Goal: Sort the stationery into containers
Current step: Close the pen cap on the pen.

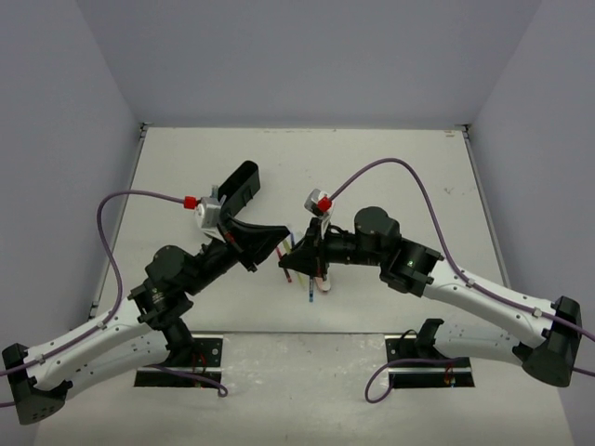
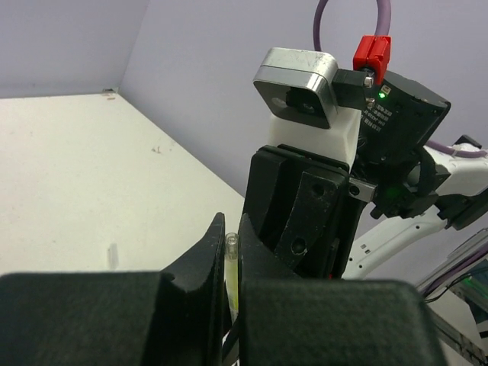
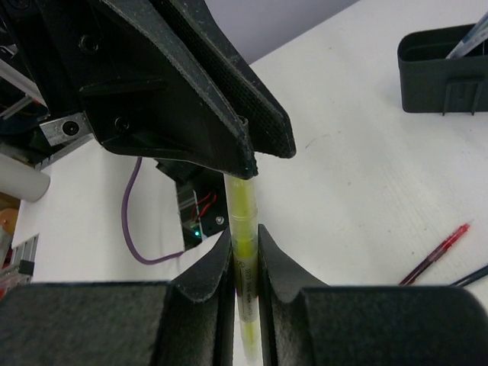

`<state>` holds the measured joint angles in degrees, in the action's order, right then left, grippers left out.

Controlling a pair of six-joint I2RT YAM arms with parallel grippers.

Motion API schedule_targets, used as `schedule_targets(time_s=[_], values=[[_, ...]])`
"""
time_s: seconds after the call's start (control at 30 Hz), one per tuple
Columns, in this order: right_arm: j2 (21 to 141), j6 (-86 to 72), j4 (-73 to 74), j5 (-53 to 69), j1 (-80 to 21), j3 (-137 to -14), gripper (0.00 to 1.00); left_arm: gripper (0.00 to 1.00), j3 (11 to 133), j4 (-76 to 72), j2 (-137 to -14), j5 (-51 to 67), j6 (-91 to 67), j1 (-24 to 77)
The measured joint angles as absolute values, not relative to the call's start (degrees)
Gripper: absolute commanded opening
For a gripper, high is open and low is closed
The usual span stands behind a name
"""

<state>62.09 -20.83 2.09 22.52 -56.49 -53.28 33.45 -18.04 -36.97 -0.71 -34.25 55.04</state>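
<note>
Right tool: clamped on one yellow pen, held above the table, long axis running straight out into the left tool, also closed on it. On table: one red pen. One black tray, one grey pen leaning inside.
</note>
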Motion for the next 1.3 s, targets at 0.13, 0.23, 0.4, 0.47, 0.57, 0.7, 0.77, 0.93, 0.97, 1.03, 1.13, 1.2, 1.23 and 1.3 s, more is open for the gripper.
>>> schedule_targets(time_s=[0.13, 0.23, 0.4, 0.47, 0.57, 0.7, 0.77, 0.93, 0.97, 1.03, 1.13, 1.2, 1.23, 1.3], values=[[60.6, -21.4, -1.3, 23.4, -56.4, -51.9, 0.00, 0.43, 35.8, -15.5, -36.9, 0.3, -33.3, 55.4], [59.4, -22.0, -3.8, 23.5, -55.5, -51.2, 0.00, 0.55, 36.3, -13.8, -36.4, 1.7, -32.7, 55.9], [59.0, -22.5, -6.3, 23.6, -54.6, -51.0, 0.00, 0.49, 36.3, -12.2, -36.3, 3.2, -32.0, 56.4], [59.0, -22.5, -6.9, 23.8, -54.7, -50.7, 0.00, 0.49, 36.3, -12.0, -36.4, 3.4, -31.9, 56.4], [59.4, -22.5, -7.3, 24.5, -54.7, -50.3, 0.00, 0.50, 36.3, -11.4, -36.5, 3.6, -31.8, 56.4], [60.0, -22.4, -7.2, 25.7, -54.9, -50.1, 0.00, 0.43, 36.8, -11.1, -36.5, 3.7, -31.7, 56.4], [60.0, -22.2, -7.2, 26.4, -55.2, -50.1, 0.00, 0.41, 37.1, -11.1, -36.5, 3.4, -31.6, 56.4], [60.0, -21.9, -7.4, 27.5, -55.5, -50.0, 0.00, 0.40, 38.7, -10.2, -36.4, 2.2, -31.2, 56.4], [60.0, -21.9, -7.4, 28.0, -55.5, -49.8, 0.00, 0.37, 39.1, -9.9, -36.4, 1.7, -30.9, 56.4], [60.0, -21.7, -7.4, 28.7, -55.6, -49.4, 0.00, 0.32, 39.6, -9.7, -36.4, 0.9, -30.7, 56.4], [60.0, -21.4, -7.3, 29.6, -55.7, -49.2, 0.00, 0.25, 39.8, -9.6, -36.4, 0.2, -30.4, 56.4], [60.0, -21.3, -7.3, 29.8, -55.9, -49.2, 0.00, 0.24, 39.9, -9.6, -36.5, 0.2, -30.3, 56.4], [60.0, -21.3, -7.3, 29.8, -55.9, -49.2, 0.00, 0.24, 39.9, -9.6, -36.7, 0.2, -30.3, 56.4], [60.0, -21.1, -7.3, 29.8, -55.9, -49.2, 0.00, 0.24, 39.9, -9.6, -37.1, 0.5, -30.3, 56.4]])
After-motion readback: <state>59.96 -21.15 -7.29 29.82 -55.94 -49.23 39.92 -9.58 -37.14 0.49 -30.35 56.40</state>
